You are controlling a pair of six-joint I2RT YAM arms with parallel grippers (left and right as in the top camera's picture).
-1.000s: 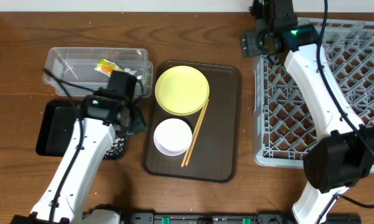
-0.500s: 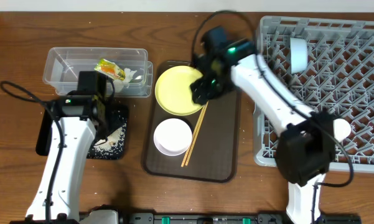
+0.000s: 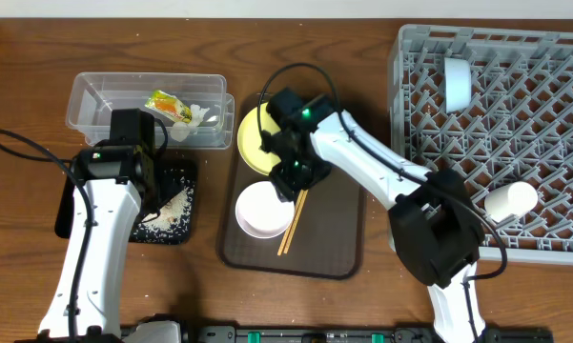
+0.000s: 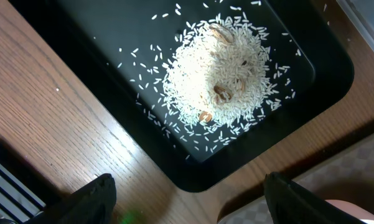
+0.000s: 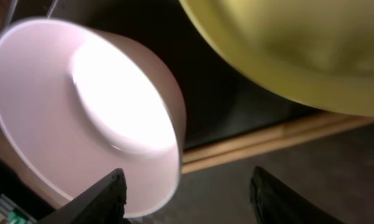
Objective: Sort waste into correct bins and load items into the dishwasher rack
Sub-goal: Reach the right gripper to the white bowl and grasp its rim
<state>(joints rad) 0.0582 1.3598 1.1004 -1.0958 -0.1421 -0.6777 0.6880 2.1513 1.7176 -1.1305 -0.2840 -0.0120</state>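
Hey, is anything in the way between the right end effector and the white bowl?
Nothing visible does. The right end effector hangs open with the white bowl right before its fingers; the chopsticks lie beside the bowl and the yellow plate off to the side, neither between them.

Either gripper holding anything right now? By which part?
Nothing held. Left gripper open over the rice in the black tray; right gripper open by the white bowl.

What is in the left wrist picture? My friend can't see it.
A heap of white rice, with a few brownish bits in it, sits in a black tray, loose grains scattered around. The tray rests on a brown wooden table, and the arm's two dark jaws stand apart at the bottom edge, holding nothing.
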